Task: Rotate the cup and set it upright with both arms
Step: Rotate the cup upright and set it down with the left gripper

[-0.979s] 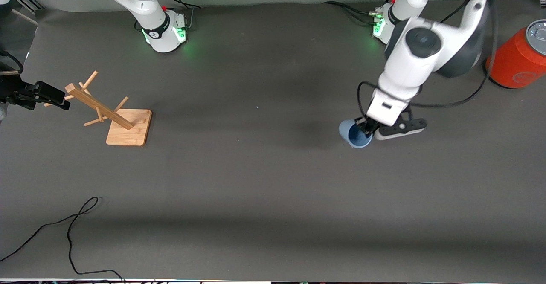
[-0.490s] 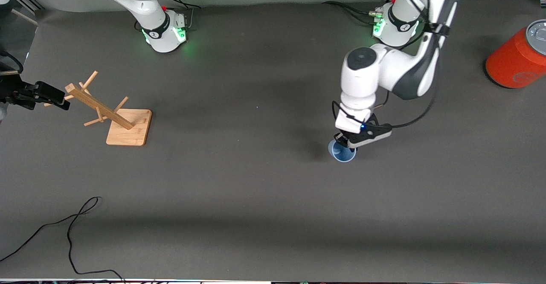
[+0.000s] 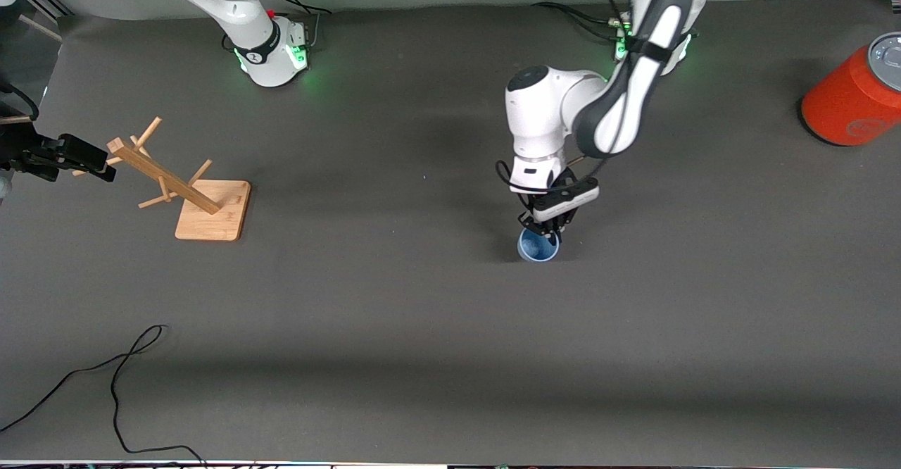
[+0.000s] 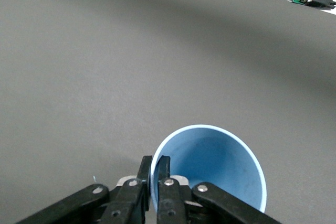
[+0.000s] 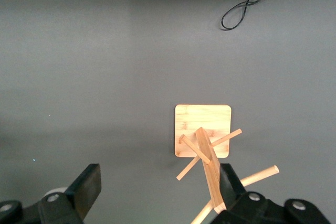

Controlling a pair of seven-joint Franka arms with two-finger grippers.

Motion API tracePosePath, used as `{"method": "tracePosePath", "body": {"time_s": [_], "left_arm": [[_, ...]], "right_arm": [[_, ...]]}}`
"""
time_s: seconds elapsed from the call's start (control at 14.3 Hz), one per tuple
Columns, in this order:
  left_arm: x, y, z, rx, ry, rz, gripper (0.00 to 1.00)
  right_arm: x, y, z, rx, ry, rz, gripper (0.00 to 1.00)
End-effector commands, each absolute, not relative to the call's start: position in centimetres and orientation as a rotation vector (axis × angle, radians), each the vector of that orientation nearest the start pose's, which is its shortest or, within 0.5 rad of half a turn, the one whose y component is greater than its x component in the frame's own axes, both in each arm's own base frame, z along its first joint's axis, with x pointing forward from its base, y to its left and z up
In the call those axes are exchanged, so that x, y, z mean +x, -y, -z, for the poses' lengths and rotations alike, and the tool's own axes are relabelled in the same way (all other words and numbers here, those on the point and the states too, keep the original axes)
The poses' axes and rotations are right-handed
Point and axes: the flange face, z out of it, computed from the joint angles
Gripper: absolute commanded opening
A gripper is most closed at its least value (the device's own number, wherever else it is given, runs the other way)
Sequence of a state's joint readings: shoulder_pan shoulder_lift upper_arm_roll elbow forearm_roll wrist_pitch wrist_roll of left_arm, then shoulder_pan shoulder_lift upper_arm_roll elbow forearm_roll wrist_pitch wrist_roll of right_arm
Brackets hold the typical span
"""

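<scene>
The pale-blue cup (image 3: 538,246) is upright with its mouth up, near the middle of the table toward the left arm's end. I cannot tell if it rests on the table or hangs just above it. My left gripper (image 3: 543,230) is shut on the cup's rim, one finger inside and one outside. In the left wrist view the cup (image 4: 215,169) fills the lower part, with the left gripper (image 4: 154,164) pinching its wall. My right gripper (image 3: 90,160) is open and waits over the top of the wooden rack; in the right wrist view the right gripper (image 5: 160,187) has its fingers wide apart.
A wooden rack (image 3: 211,212) on a square base stands toward the right arm's end; it also shows in the right wrist view (image 5: 203,129). A large orange cylinder with a grey top (image 3: 852,96) stands at the left arm's end. A black cable (image 3: 120,377) lies near the front edge.
My left arm has carried the cup toward the table's middle, and the cup has turned from tilted to mouth-up. The right arm has not moved.
</scene>
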State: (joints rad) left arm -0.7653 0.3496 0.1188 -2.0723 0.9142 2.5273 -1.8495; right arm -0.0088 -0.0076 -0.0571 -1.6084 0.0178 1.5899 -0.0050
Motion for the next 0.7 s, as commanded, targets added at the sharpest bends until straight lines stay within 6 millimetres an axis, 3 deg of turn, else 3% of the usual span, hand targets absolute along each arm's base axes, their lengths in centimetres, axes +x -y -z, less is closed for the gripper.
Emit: {"method": "tracePosePath", "body": {"time_s": [0.0,0.21,0.28,0.35,0.42,0.49,0.63], "left_arm": [[46.8,37.2,-25.6,-2.807,0.683,0.914,0.0],[45.5,38.9,-23.8,-2.809,0.698,0.907,0.0],[45.7,38.7,-23.9,-2.809,0.702,0.907,0.19],[45.7,38.6,-24.0,-2.809,0.706,0.91,0.47],[45.8,38.7,-24.3,-2.81,0.706,0.913,0.89],[46.4,38.6,-25.4,-2.814,0.706,0.933,1.0],[48.3,37.1,-28.8,-2.826,0.739,0.922,1.0]], "right_arm": [[55.0,3.5,-61.9,-3.136,-0.063,0.008,1.0],[55.0,3.5,-61.9,-3.135,-0.065,0.008,1.0],[55.1,3.5,-61.8,-3.135,-0.067,0.005,1.0],[55.1,3.5,-61.8,-3.136,-0.065,0.005,1.0],[55.1,3.5,-61.8,-3.136,-0.065,0.005,1.0],[55.1,3.5,-61.8,-3.136,-0.065,0.005,1.0],[55.1,3.5,-61.8,-3.136,-0.065,0.005,1.0]]}}
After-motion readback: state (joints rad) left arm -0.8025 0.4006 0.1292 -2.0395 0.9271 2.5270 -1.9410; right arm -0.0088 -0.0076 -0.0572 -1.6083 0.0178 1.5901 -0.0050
